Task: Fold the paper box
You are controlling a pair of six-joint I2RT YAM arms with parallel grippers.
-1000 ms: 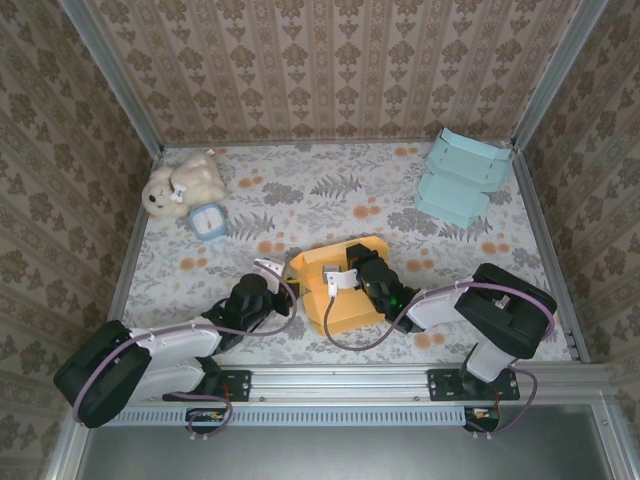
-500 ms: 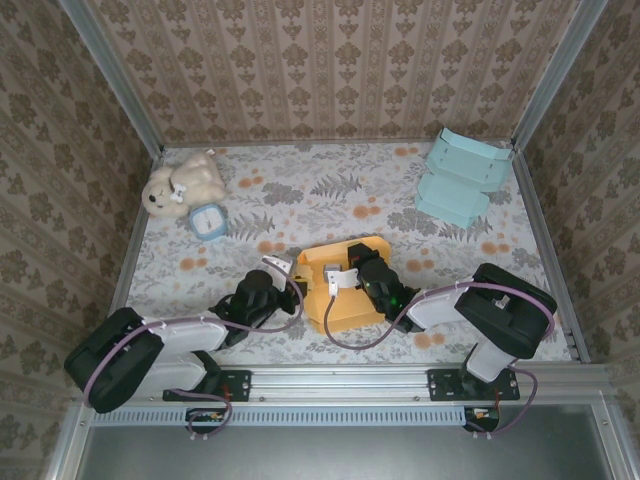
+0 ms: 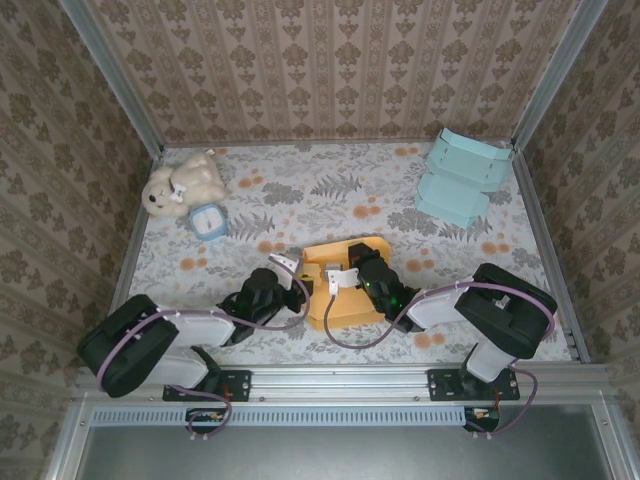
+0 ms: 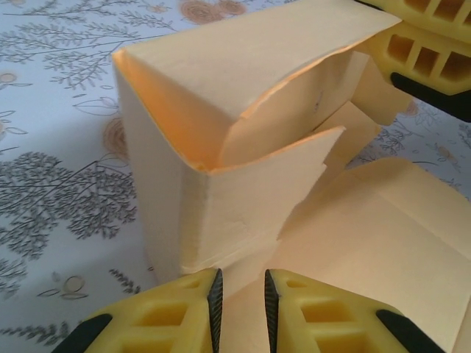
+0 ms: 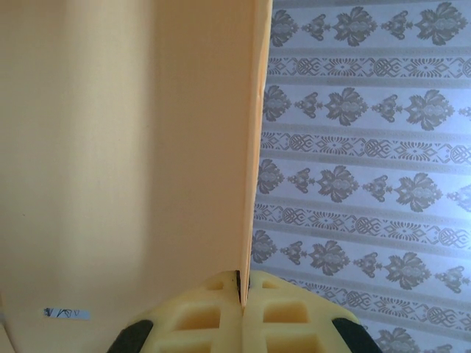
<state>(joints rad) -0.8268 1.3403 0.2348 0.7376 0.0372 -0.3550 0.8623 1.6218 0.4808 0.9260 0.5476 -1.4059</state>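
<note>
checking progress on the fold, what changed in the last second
The left arm swung right, bringing the left gripper close up to the paper box, whose left side shifted slightly right. The right gripper stayed clamped on a box wall. The teddy bear and the blue boxes did not move.

Bare table [image 3: 340, 190] behind yellow box [image 3: 350, 312]

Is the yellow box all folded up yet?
Not yet. One corner of the yellow paper box already stands up. The right gripper is pinching one panel upright; the left gripper sits at the box, jaws slightly apart. A big flap lies flat and the top gapes open, so tucking and closing are left.
</note>
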